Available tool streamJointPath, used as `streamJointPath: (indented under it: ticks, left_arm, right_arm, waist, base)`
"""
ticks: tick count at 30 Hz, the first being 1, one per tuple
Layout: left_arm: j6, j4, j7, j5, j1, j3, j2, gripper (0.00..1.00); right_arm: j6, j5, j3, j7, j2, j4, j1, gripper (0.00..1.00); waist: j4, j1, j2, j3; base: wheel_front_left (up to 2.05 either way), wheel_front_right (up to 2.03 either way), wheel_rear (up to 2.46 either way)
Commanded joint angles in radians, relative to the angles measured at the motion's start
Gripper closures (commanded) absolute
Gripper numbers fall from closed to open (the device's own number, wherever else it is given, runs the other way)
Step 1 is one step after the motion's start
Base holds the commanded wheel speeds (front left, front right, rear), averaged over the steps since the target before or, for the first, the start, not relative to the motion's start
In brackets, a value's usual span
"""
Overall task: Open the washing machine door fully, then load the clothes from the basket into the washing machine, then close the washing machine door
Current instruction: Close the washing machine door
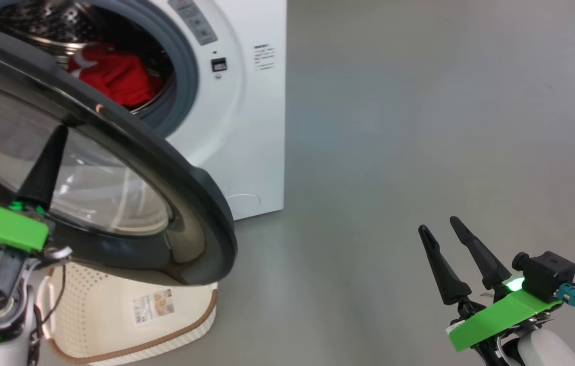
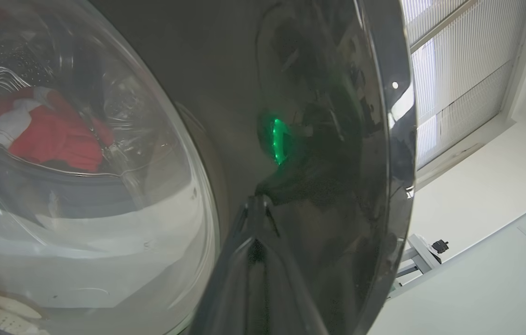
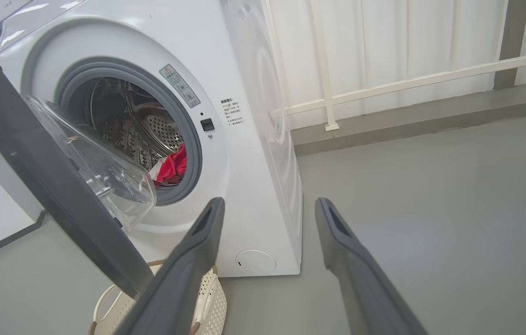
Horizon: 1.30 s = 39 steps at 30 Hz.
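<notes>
Left gripper (image 1: 58, 140): pinched together, empty, so you can push the door (image 1: 201, 203).
Right gripper (image 1: 439, 226): spread wide, empty, lower right.

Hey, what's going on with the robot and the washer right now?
The left gripper, fingers shut, touches the outer face of the washing machine door, which stands partly open. The red clothes lie inside the washing machine, and the basket on the floor below the door looks empty. The right gripper hangs open, holding nothing.
</notes>
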Motion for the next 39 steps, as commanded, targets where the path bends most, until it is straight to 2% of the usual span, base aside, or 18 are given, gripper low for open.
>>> streamJointPath:
  ticks: [1, 14, 39]
  left_arm:
    - [-0.001, -0.013, -0.005, 0.008, -0.068, 0.04, 0.039, 1.0]
    - [-0.017, 0.148, -0.028, 0.023, -0.196, 0.068, 0.075, 1.0]
    - [-0.051, 0.393, -0.066, 0.075, -0.403, 0.041, 0.091, 1.0]
  right_arm:
    - [0.002, 0.001, 0.012, -0.005, -0.003, -0.026, -0.034, 0.0]
    - [0.002, -0.002, -0.003, -0.005, 0.015, -0.038, -0.055, 0.0]
    - [0.002, -0.003, -0.009, -0.005, 0.045, -0.041, -0.085, 0.0]
  waist:
    - [-0.027, 0.0, 0.0, 0.01]
    - [-0.1, 0.0, 0.0, 0.069]
    - [-0.143, 0.0, 0.0, 0.131]
  base:
    - [0.0, 0.0, 0.0]
    - [0.0, 0.0, 0.0]
    - [0.0, 0.0, 0.0]
